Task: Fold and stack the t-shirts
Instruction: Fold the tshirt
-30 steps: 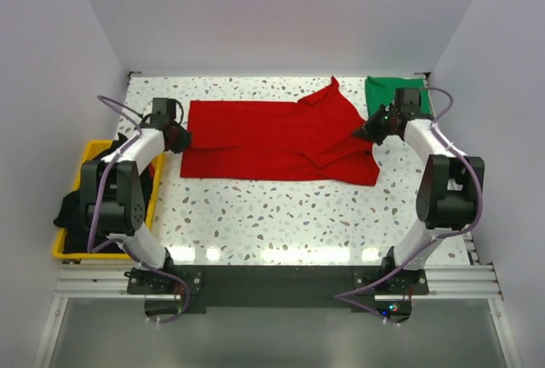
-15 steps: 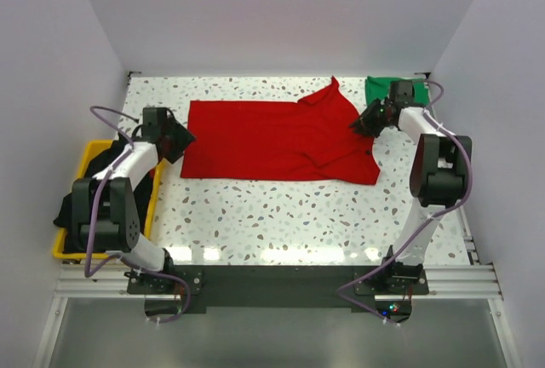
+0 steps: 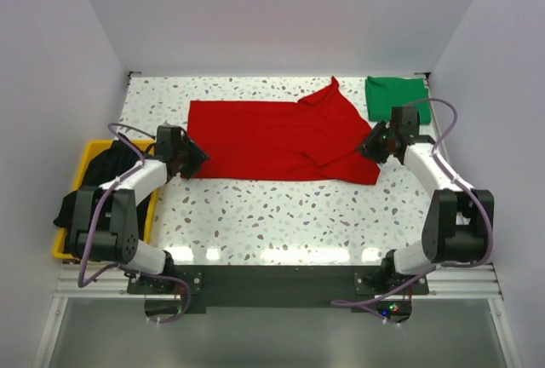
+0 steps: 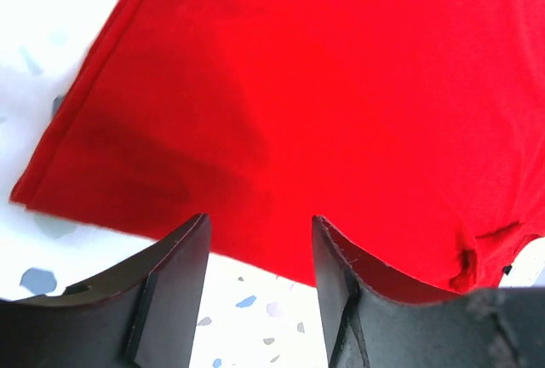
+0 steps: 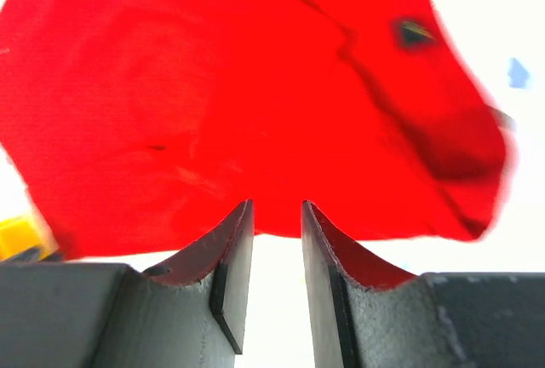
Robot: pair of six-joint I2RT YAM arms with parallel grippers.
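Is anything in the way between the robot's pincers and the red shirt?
No, nothing visible. The left pincer is open at the near left corner of the red shirt, the right pincer open at its near right corner, with only air between.

Red shirt: bright red, plain; darker in creases. Green shirt: mid green, plain. Black shirt: plain black. Bin: yellow. Table: white w/ grey & bluish flecks, terrazzo-type patt. Arms: white links, black joints. Walls: pale lilac-white, plain. Base plate: black. Rails: silver.
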